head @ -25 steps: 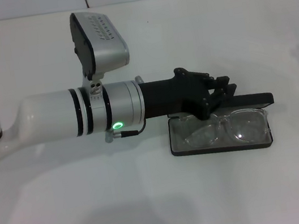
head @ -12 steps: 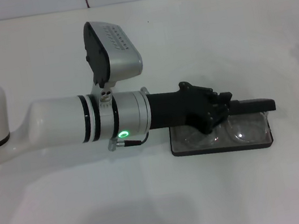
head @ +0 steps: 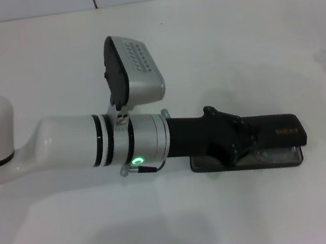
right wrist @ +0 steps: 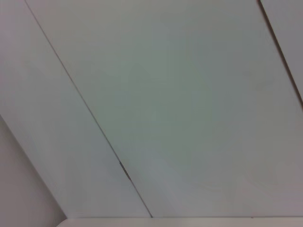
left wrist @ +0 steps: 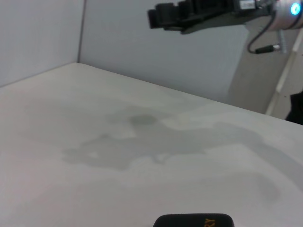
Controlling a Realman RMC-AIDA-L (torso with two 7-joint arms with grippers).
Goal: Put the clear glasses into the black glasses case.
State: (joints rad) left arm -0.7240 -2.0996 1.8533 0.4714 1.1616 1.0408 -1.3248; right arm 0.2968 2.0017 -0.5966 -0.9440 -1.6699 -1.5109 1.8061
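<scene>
Head view: left hand (head: 237, 144), grip unclear, presses case (head: 278, 134) lid nearly shut over glasses (head: 267, 156); next, press fully closed.

I see the black glasses case (head: 277, 131) as matt black, its lid smooth, with small orange lettering. The clear glasses (head: 262, 155) inside look like glossy transparent plastic. My left tool (head: 242, 143) is matt black; the arm behind it (head: 71, 150) is glossy white with a brushed-metal collar. The table (head: 230, 35) is smooth, matt white.
</scene>
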